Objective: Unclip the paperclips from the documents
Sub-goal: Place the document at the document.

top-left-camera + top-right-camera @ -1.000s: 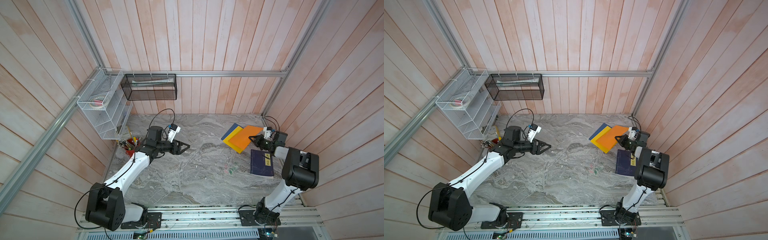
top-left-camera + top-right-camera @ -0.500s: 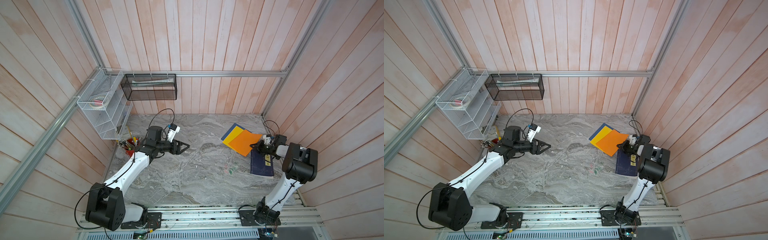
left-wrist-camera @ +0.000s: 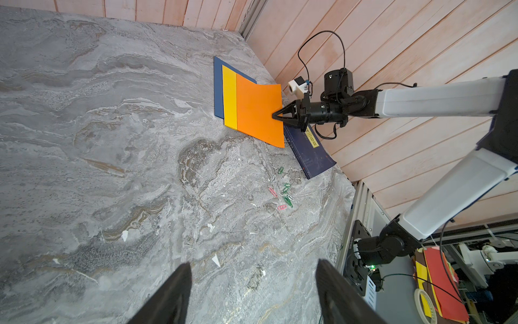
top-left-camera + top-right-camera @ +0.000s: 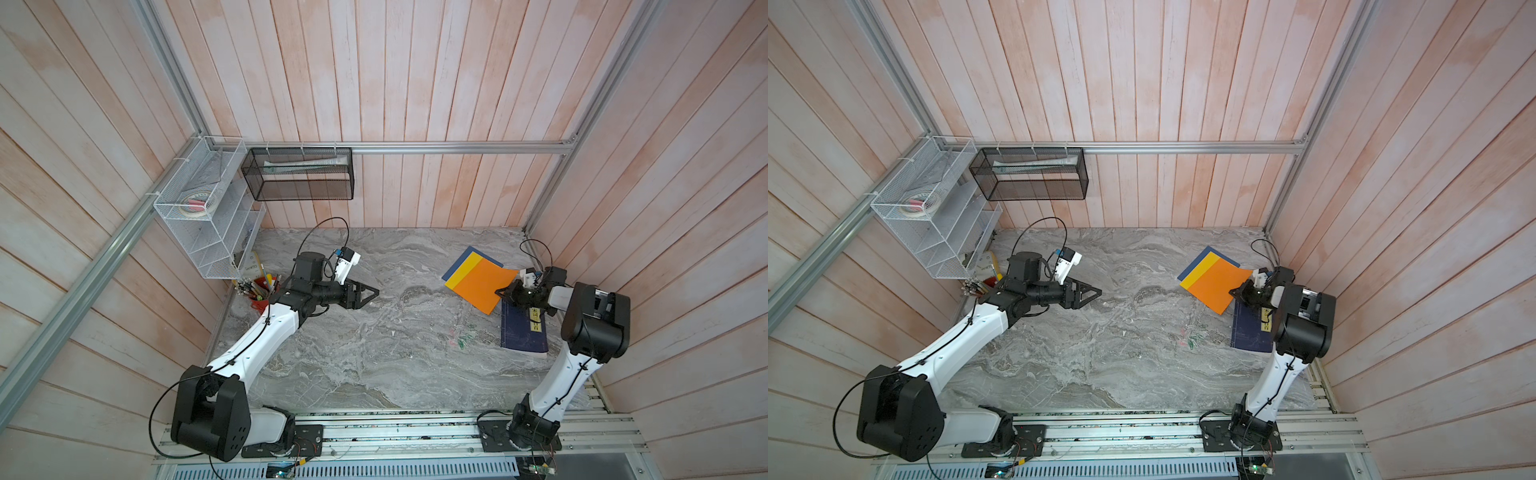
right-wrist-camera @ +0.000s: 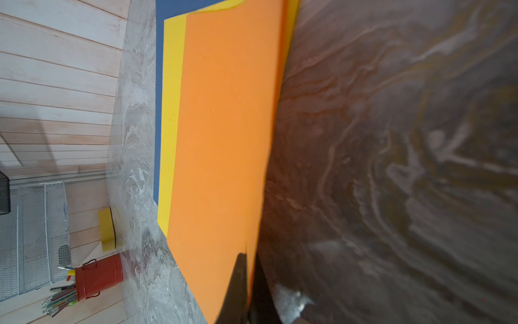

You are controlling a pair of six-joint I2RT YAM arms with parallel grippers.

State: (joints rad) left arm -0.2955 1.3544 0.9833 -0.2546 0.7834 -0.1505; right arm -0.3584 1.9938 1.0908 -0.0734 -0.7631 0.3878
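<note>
3 documents (image 4: pixel 464 271) fanned on tabletop (image 4: pixel 374 353), orange sheet (image 3: pixel 258 112) on top. Right end effector (image 3: pixel 276 115) pinched shut on orange sheet, that edge raised; left end effector (image 4: pixel 371 292) wide open, empty, well apart. Paperclips (image 3: pixel 284 193) loose beside navy book (image 3: pixel 314 157). Risk: sideways pull may crease or tear thin sheet.

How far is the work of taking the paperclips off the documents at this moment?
Done, it seems: several paperclips lie loose on the table, and none shows on the documents. In hand: the right tool is shut on an edge of the orange sheet; the left tool hangs open, apart. Left: hidden edges may hold clips; I cannot tell.
</note>
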